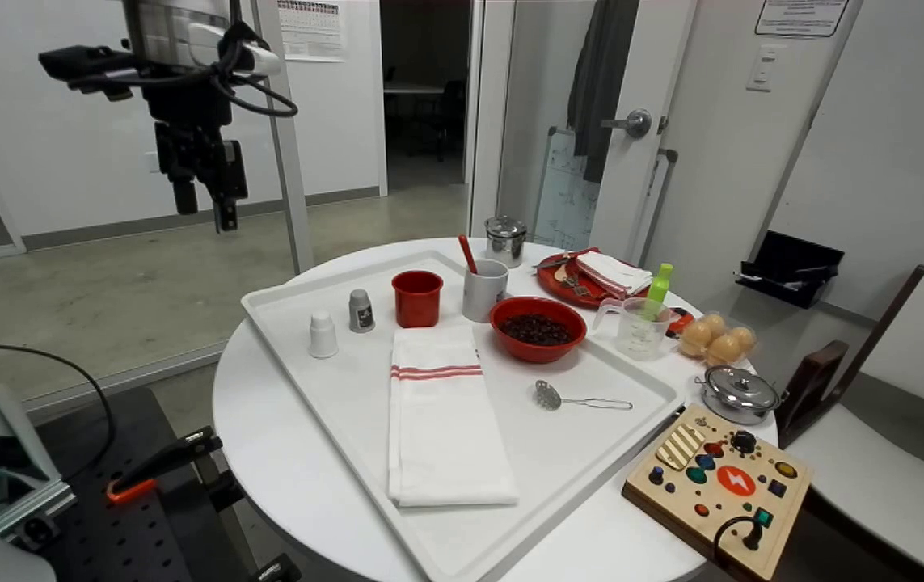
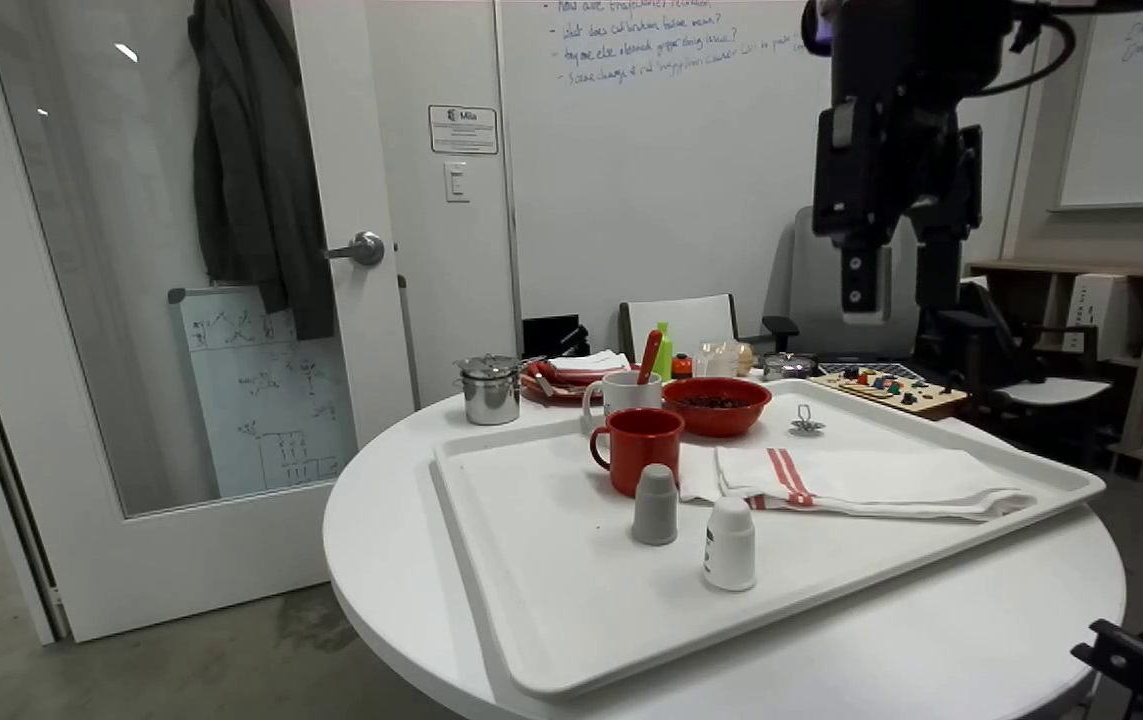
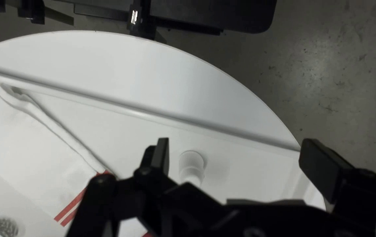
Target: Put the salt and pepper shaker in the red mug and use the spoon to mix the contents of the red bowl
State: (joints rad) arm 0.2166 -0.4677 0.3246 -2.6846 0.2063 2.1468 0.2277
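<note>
White shaker [image 1: 322, 338] and grey shaker [image 1: 361, 312] stand upright on the tray [image 1: 567, 465], a little apart, the grey one nearer the red mug [image 1: 418, 305]. Past it come a pale mug [image 1: 483, 297] with a red stick [image 1: 468, 255] leaning out, and the red bowl [image 1: 538, 353], holding small dark pieces. The spoon [image 1: 550, 396], metal with a pierced head, lies near the bowl; a red-striped cloth [image 1: 445, 428] lies folded on the tray. The claw [image 1: 205, 208] hangs high, released, its jaws wide apart; in the wrist view the white shaker shows between them, farther down.

The tray, white with a raised rim, rests on a round white table [image 1: 267, 420]. Beyond it sit a steel pot [image 1: 505, 244], a red plate [image 1: 552, 281] bearing a napkin [image 1: 613, 273], a measuring jug [image 1: 641, 333] and eggs [image 1: 723, 347]. The room has a glazed door [image 2: 371, 345], a dark jacket [image 2: 251, 150], a whiteboard [image 2: 671, 200] with writing, chairs [image 1: 882, 477] and a grey floor [image 2: 231, 650].
</note>
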